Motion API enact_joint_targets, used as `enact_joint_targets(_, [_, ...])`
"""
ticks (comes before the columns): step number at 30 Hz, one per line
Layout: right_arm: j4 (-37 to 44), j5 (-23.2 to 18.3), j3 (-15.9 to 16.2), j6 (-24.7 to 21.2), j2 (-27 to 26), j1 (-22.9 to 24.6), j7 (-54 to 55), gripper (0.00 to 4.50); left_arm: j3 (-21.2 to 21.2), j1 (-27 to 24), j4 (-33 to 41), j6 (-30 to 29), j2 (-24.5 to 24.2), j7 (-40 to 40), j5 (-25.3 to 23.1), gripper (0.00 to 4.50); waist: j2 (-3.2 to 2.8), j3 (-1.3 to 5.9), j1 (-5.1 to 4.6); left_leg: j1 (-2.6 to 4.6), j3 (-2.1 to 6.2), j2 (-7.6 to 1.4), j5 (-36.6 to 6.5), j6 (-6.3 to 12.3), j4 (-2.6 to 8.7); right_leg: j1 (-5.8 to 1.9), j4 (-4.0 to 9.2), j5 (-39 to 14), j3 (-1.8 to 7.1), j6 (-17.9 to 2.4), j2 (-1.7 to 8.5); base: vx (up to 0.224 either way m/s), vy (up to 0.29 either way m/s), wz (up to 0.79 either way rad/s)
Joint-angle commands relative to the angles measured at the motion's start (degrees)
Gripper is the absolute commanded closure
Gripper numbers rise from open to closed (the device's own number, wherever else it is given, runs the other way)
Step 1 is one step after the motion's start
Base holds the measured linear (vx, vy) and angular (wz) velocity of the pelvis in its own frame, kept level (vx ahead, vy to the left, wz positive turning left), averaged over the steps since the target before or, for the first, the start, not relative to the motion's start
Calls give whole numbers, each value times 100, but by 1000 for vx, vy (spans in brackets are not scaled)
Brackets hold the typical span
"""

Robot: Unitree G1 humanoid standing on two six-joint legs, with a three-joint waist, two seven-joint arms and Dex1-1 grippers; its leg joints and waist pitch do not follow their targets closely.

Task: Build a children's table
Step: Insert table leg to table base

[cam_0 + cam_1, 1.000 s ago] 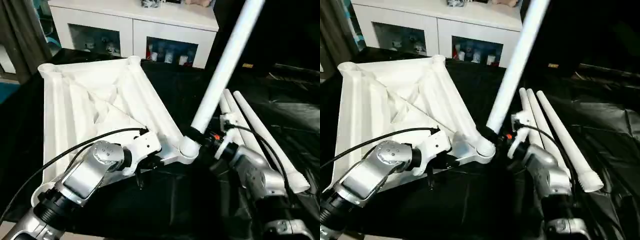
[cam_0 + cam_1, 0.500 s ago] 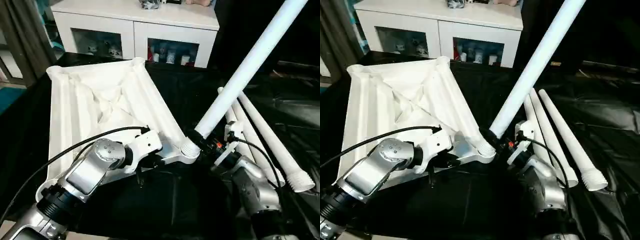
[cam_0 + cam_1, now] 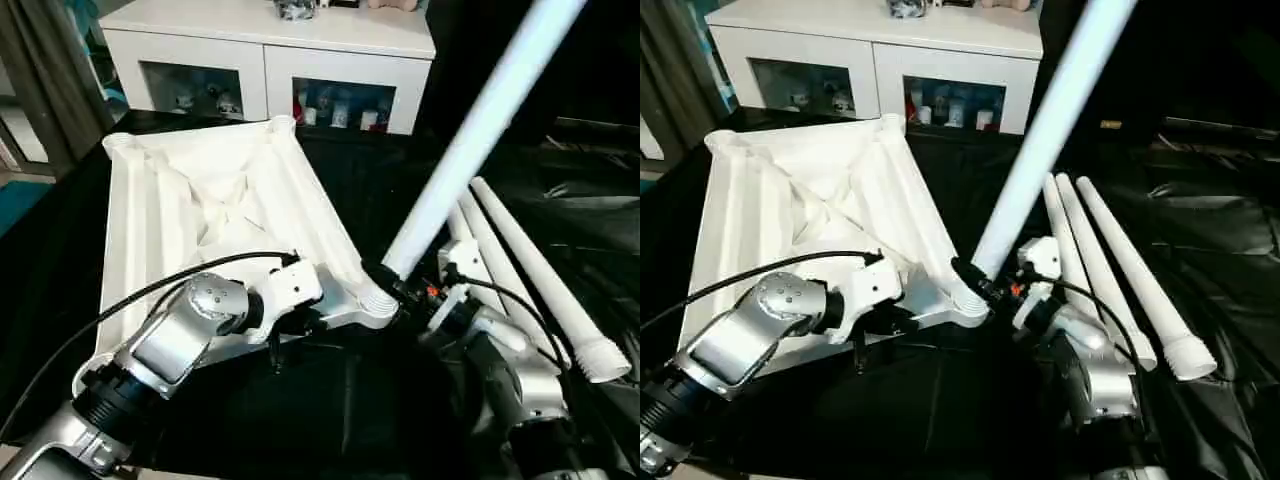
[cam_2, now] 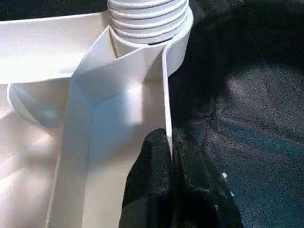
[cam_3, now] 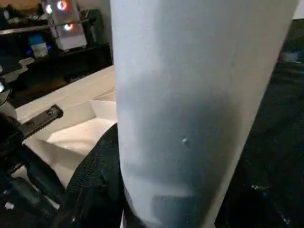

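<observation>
The white table top [image 3: 190, 200] lies upside down on black cloth, ribbed underside up. One white leg [image 3: 470, 140] stands tilted in the near corner socket [image 3: 372, 302], and its threaded end [image 4: 147, 19] sits in the socket's mouth. My right gripper [image 3: 388, 280] is shut on that leg just above the socket; a black finger [image 5: 92, 183] presses its side. At the top's near rim, close to that corner, my left gripper [image 4: 166, 142] is shut on the thin rim wall. Three more legs [image 3: 1110, 260] lie side by side to the right.
A white cabinet [image 3: 270, 60] with glass doors stands behind the work. Wrinkled black cloth [image 3: 330, 420] covers the surface around and in front of the table top. A black cable [image 3: 150, 295] arcs over my left forearm.
The standing leg leaned further to the right half a second ago and has swung back more upright. Both grippers kept their holds. The camera has shifted slightly.
</observation>
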State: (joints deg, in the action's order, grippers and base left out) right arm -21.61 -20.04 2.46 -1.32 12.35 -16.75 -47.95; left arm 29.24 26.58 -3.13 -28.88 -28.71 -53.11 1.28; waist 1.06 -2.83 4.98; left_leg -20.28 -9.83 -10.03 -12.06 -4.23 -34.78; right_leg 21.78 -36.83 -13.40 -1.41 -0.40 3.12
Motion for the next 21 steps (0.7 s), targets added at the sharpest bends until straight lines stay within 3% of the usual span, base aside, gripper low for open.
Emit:
enact_joint_targets(1, [-357, 468, 262, -386, 242, 185, -111, 259, 63, 98, 84, 90, -72, -175, -95, 450, -49, 269, -22, 14, 110, -302, -1047, 106, 498, -199, 512, -711, 265, -1272, 462, 0, 0, 0])
enact_joint_targets(3, [-337, 487, 359, -439, 303, 190, -207, 259, 57, 93, 78, 103, -67, -185, -99, 450, -45, 275, -20, 13, 109, -302, -999, 118, 497, -202, 508, -645, 261, -1269, 459, 0, 0, 0])
enact_joint_targets(4, [-315, 511, 471, -507, 370, 209, -345, 259, 51, 83, 82, 116, -69, -199, -99, 450, -11, 283, -19, 13, 100, -299, -939, 149, 489, -209, 505, -547, 256, -1275, 452, 0, 0, 0])
enact_joint_targets(10, [-512, 829, 878, -381, 581, 232, -718, 260, 60, 83, 81, 219, -101, -274, -100, 450, -27, 291, -6, 35, 103, -316, -940, 155, 509, -202, 504, -370, 236, -1329, 455, 0, 0, 0])
enact_joint_targets(21, [-1085, 801, 859, -390, 580, 30, -989, 260, 57, 58, 80, 743, -157, -651, 34, 450, -10, 268, -30, 63, 125, -328, -1449, 55, 566, -197, 593, -1085, 241, -1252, 486, 0, 0, 0])
